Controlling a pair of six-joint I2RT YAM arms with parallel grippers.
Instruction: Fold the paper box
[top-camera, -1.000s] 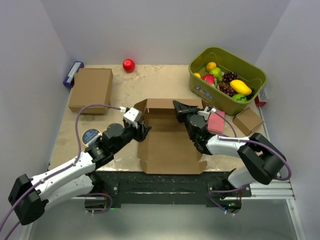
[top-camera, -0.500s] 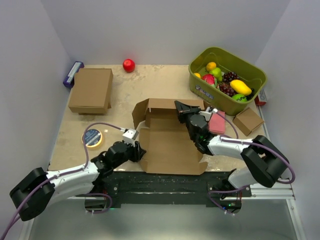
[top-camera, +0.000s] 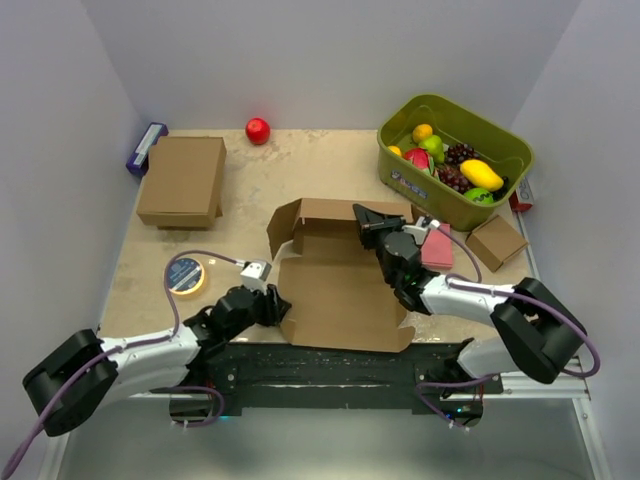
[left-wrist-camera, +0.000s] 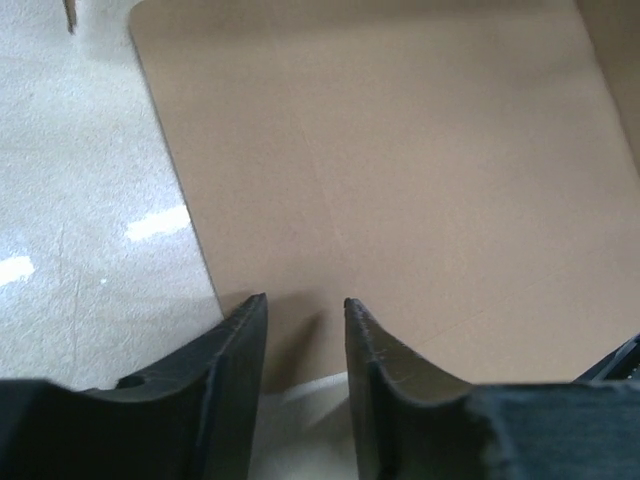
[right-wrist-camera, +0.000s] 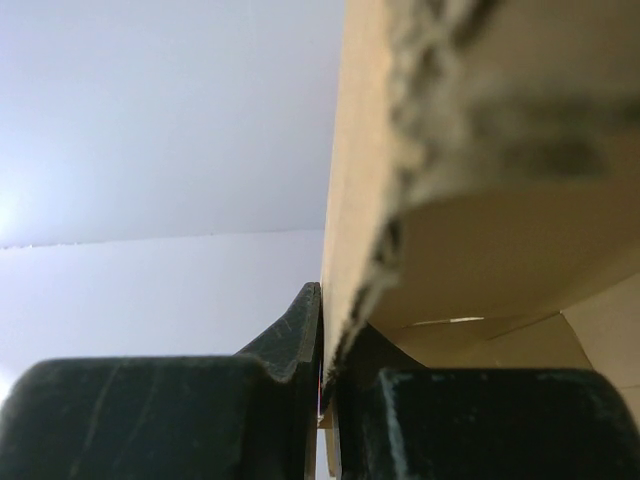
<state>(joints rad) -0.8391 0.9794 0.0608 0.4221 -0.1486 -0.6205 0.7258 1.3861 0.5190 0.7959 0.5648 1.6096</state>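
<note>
Plain brown corrugated cardboard paper box (top-camera: 335, 295): a half-formed die-cut sheet lying at 6 o'clock on the pale speckled tabletop (top-camera: 240, 190), just ahead of the arm bases. The base panel is flat. The far wall stands upright along its 12 o'clock edge, and a side flap stands tilted at about 10 o'clock.

Right claw (top-camera: 366, 222): clamped on raised cardboard near the box's 1 o'clock corner. The wrist view shows the ragged fluted edge nipped between the black fingers (right-wrist-camera: 290, 345).

Left claw (left-wrist-camera: 305, 305): a narrow gap with nothing in it, poised low over the base panel's 7 o'clock corner.

Handling, as judged: light and fairly stiff, bending readily only along the scored creases. The smooth underside probably slides on the tabletop if pushed sideways. The flutes crush under a hard pinch. Best hold looks like a free flap edge close to its crease, with the other claw pressing the base down so the sheet cannot skate.
</note>
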